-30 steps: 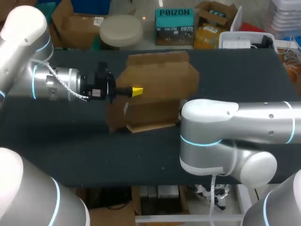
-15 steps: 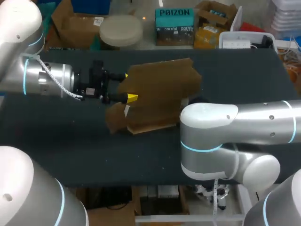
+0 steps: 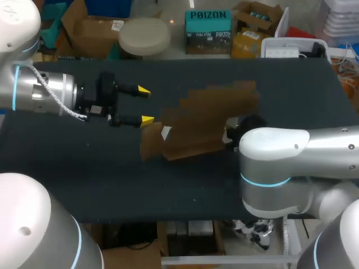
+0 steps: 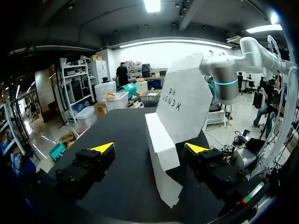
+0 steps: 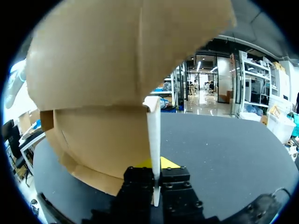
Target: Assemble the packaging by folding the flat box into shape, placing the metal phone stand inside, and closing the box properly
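The right claw (image 5: 156, 175) is pinched tight on a thin flap edge of the box (image 3: 207, 115), a brown cardboard shell only half folded. Its broad panel stands tilted above a lower wall that rests on the dark table (image 3: 101, 179), near the middle. The left claw (image 3: 145, 105) hangs with its yellow fingers spread wide, holding nothing, just beside the box's left end; seen from its wrist, the box stands ahead of it and nearer one finger, and I can't tell whether they touch.
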Robot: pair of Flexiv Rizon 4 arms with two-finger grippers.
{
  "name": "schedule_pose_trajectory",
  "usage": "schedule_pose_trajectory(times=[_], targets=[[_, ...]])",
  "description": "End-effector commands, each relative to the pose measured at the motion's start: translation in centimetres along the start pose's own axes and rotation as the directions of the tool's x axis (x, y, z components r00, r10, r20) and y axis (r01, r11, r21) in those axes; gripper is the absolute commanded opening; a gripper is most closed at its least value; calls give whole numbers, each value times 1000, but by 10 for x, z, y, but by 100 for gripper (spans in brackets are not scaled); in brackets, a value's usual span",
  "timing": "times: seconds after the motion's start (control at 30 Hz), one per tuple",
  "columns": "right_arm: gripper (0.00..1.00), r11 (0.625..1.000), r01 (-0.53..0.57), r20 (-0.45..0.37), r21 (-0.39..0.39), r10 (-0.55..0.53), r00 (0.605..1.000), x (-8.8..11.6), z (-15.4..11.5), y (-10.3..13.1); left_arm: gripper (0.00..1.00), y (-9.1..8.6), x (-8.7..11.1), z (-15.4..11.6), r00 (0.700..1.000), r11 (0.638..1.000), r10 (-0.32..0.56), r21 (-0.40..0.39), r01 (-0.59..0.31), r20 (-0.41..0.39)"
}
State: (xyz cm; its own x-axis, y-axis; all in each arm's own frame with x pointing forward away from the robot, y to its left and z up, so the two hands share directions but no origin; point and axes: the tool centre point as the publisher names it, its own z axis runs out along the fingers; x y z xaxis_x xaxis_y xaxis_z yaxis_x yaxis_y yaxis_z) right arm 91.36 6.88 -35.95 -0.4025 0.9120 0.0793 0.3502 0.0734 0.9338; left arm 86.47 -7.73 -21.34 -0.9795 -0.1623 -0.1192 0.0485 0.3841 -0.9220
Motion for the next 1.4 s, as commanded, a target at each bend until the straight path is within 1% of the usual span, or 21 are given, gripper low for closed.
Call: schedule_pose_trajectory(times=[0.03,0.1,0.33,0.43,0.5,0.67,0.7,0.8,0.87,0.97,1.03,1.13,1.17,1.2,1.4], targets=[[0,1000,4,-197,22,0,980,-11,-6,7,100,-6,6,-8,995,999,9,-48,-5,98],[0,1000,7,-204,30,-1,979,-12,-8,9,100,-6,6,-11,995,998,18,-58,-12,102],[0,998,-3,-285,57,19,958,-15,-13,12,100,-5,7,-25,992,995,49,-87,-39,116],[0,997,-9,-301,83,34,953,-17,-15,13,100,-4,7,-33,991,994,60,-95,-49,123],[0,995,-15,-317,97,46,947,-19,-16,14,100,-3,8,-37,990,992,73,-114,-60,120],[0,993,-21,-364,119,64,929,-21,-17,14,100,-2,8,-46,989,990,80,-129,-64,123],[0,992,-15,-358,125,59,932,-21,-18,14,100,-3,8,-47,989,989,81,-130,-65,124],[0,992,-13,-378,128,61,924,-20,-18,15,100,-3,8,-50,989,988,84,-136,-67,124],[0,992,-19,-418,128,72,906,-20,-18,16,100,-2,9,-51,989,988,85,-139,-67,123],[0,990,-21,-438,139,81,895,-19,-17,16,100,-1,11,-53,989,987,83,-144,-66,119],[0,989,-13,-436,148,77,896,-19,-16,17,100,-1,12,-55,990,987,83,-149,-65,117],[0,981,-4,-450,195,93,888,-19,-16,21,100,0,11,-60,989,984,81,-168,-60,122],[0,970,-7,-483,244,128,866,-18,-14,23,100,0,9,-64,991,981,65,-189,-43,113],[0,970,-7,-483,244,128,866,-18,-14,23,100,1,7,-67,991,978,60,-206,-35,118],[0,970,-7,-483,244,128,866,-18,-14,23,100,1,7,-67,991,978,60,-206,-35,118]])
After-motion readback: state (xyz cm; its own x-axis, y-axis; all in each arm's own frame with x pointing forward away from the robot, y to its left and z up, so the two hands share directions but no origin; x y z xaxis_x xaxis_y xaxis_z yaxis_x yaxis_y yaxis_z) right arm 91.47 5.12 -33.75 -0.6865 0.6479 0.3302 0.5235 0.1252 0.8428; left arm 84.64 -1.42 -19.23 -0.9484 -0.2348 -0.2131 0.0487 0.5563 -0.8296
